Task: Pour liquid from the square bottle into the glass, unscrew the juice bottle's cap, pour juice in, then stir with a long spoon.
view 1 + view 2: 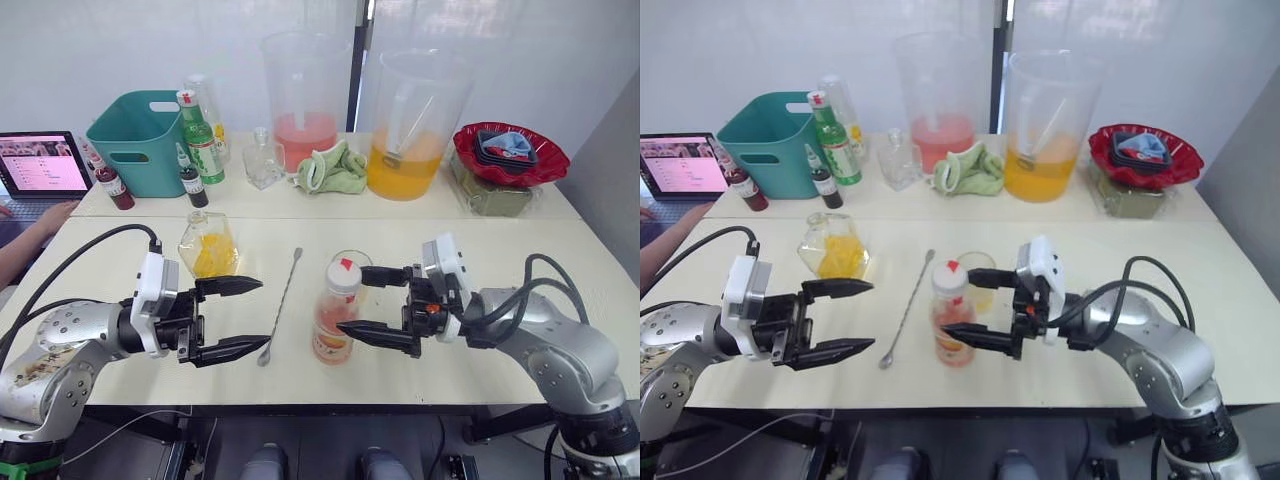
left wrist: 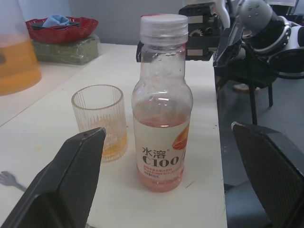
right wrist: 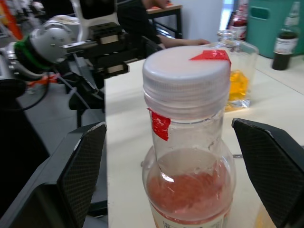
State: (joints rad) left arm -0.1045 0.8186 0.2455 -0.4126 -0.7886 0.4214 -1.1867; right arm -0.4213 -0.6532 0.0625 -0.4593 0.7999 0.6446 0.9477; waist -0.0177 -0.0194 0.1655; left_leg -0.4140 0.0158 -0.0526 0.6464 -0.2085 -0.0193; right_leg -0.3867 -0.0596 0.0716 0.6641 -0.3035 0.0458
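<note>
The juice bottle [image 1: 335, 315] stands at the table's front centre with its white cap [image 3: 186, 76] on and pink juice [image 2: 160, 175] low inside. Just behind it the glass [image 2: 99, 121] holds a little yellow-orange liquid. My right gripper [image 1: 352, 300] is open, one finger on each side of the juice bottle, not touching it. The long spoon [image 1: 281, 305] lies flat to the left of the bottle. Further left, the square bottle [image 1: 208, 245] stands with yellow-orange contents. My left gripper [image 1: 262, 314] is open and empty in front of the square bottle, its tips near the spoon's bowl.
On the back table stand a teal basket [image 1: 140, 140], a green bottle [image 1: 200, 138], small dark-red bottles [image 1: 190, 180], a small clear bottle [image 1: 262, 158], two big pitchers [image 1: 410, 125], a green cloth [image 1: 333, 170] and a red bowl [image 1: 508, 152]. A laptop [image 1: 42, 162] and a person's hand [image 1: 50, 215] are at the left.
</note>
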